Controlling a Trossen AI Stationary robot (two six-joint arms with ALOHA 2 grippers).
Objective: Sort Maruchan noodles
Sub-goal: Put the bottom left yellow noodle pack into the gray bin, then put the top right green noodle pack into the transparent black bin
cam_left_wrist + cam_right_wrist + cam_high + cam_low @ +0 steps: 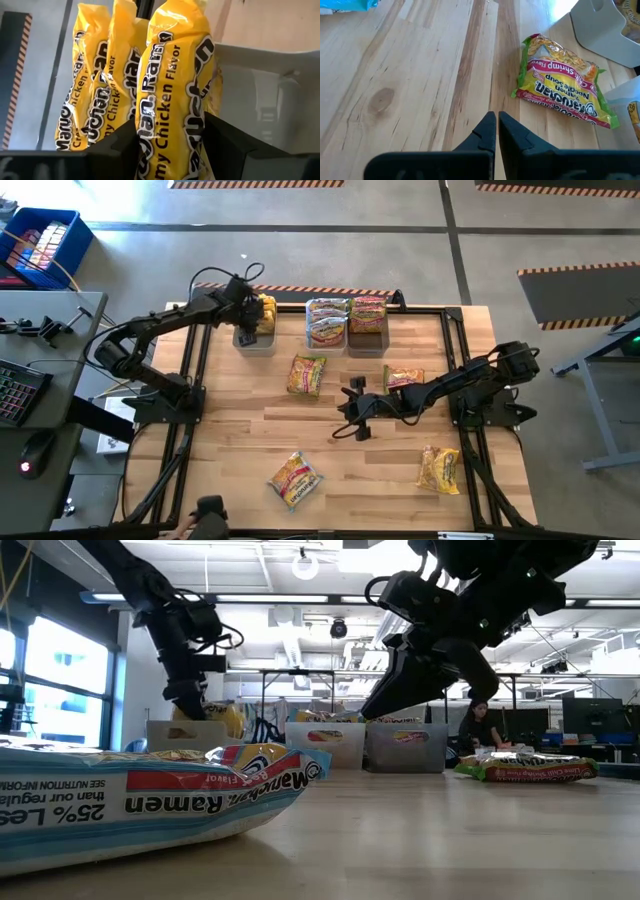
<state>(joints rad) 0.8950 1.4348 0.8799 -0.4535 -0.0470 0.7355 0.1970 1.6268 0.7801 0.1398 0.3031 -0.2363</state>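
Observation:
My left gripper (250, 320) is over the clear left bin (256, 340) at the table's far side, part open around a yellow Creamy Chicken packet (170, 90). That packet stands on end beside two like packets (95, 85). My right gripper (345, 412) is shut and empty above mid-table. It points toward a lime-edged shrimp packet (560, 90) lying flat on the wood, which also shows in the high view (306, 374). Another packet (403, 377) lies under my right arm. Two more packets (295, 479) (439, 469) lie near the front. My left gripper has the yellow packet between its two open fingers (122, 150), at the packet's two long sides (150, 145) near its upper end. The fingers come from above, pointing down into the bin. The packet stands upright among the other yellow packets; its lower end is hidden.
A clear middle bin (327, 330) and a dark right bin (368, 340) hold more packets along the far edge. A blue-printed packet (150, 795) lies close to the low camera. Bare wood lies between the loose packets. A person (480, 725) sits in the room beyond.

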